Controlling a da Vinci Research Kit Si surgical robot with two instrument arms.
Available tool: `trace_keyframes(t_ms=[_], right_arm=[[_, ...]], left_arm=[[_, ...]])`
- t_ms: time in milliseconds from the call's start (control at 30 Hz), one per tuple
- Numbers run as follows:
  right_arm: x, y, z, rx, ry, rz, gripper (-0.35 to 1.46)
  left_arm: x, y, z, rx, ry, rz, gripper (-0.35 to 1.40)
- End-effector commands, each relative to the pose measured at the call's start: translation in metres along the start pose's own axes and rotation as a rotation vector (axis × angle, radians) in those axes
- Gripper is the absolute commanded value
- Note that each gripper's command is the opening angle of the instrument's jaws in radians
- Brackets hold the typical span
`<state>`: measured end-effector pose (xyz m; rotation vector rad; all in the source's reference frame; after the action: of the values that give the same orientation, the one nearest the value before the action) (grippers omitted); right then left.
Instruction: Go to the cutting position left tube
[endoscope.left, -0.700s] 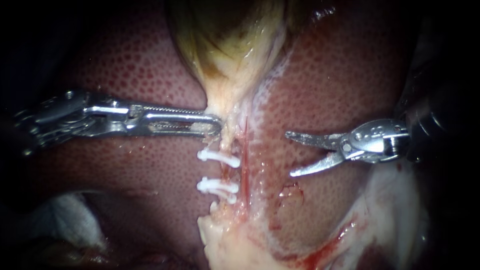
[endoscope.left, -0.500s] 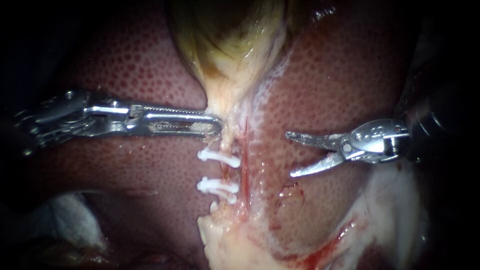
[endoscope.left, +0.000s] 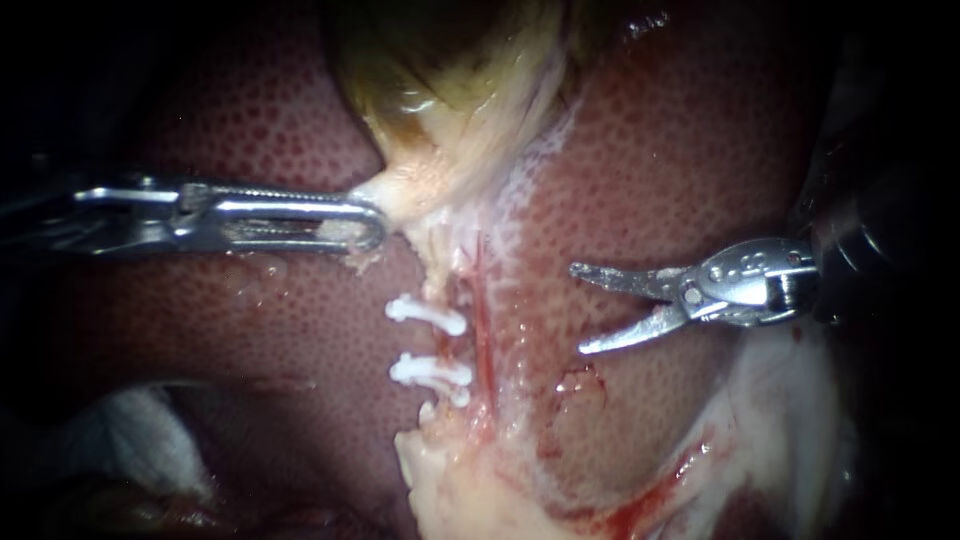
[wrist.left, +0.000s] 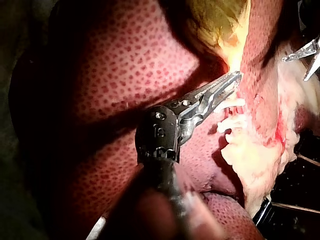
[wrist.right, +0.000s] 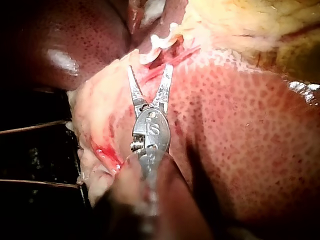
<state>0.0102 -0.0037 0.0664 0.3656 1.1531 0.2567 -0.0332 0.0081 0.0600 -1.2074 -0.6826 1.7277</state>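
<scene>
The yellow-green gallbladder (endoscope.left: 450, 90) narrows into a pale neck on the red speckled liver (endoscope.left: 680, 150). My left instrument (endoscope.left: 372, 226) is shut on that neck and holds it stretched to the left; in the left wrist view its jaws (wrist.left: 231, 81) lie just above the clips (wrist.left: 232, 114). Two white clips (endoscope.left: 428, 316) (endoscope.left: 432, 372) sit across the left tube below the neck. A thin red tube (endoscope.left: 482, 330) runs just right of them. My right instrument (endoscope.left: 577, 309) stands open, blades apart, right of both tubes and touching neither. In the right wrist view its jaws (wrist.right: 150, 69) point at the red tube (wrist.right: 176, 56).
Pale fatty tissue (endoscope.left: 470, 490) hangs below the clips. White membrane (endoscope.left: 790, 400) with a bloody streak lies at the lower right. A small raw patch (endoscope.left: 580, 385) marks the liver under the right instrument. White gauze (endoscope.left: 130, 430) shows at the lower left.
My left instrument has drawn back to the left, pulling the gallbladder neck with it; the clips shifted slightly left. The right instrument has stayed where it was, still open.
</scene>
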Motion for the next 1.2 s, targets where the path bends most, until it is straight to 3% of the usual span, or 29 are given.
trace_keyframes(t_ms=[33,167,400,867,1200], right_arm=[[0.0,0.0,0.0,-0.001,0.0,0.0,1.44],[0.0,0.0,0.0,-0.001,0.0,0.0,1.44],[-0.0004,-0.0004,0.0014,0.008,0.004,0.002,1.44],[-0.0059,-0.0025,0.0117,0.077,-0.04,0.069,1.44],[-0.0074,-0.0024,0.0159,0.097,-0.063,0.116,1.44]], left_arm=[[0.0004,0.0003,-0.0006,0.002,0.009,0.006,-0.35],[0.001,0.001,-0.0018,0.006,0.018,0.012,-0.35],[0.0008,0.001,-0.0018,0.005,0.021,0.013,-0.35],[0.0007,0.0008,-0.0017,0.006,0.021,0.013,-0.35],[0.0005,0.0009,-0.0017,0.008,0.022,0.014,-0.35]])
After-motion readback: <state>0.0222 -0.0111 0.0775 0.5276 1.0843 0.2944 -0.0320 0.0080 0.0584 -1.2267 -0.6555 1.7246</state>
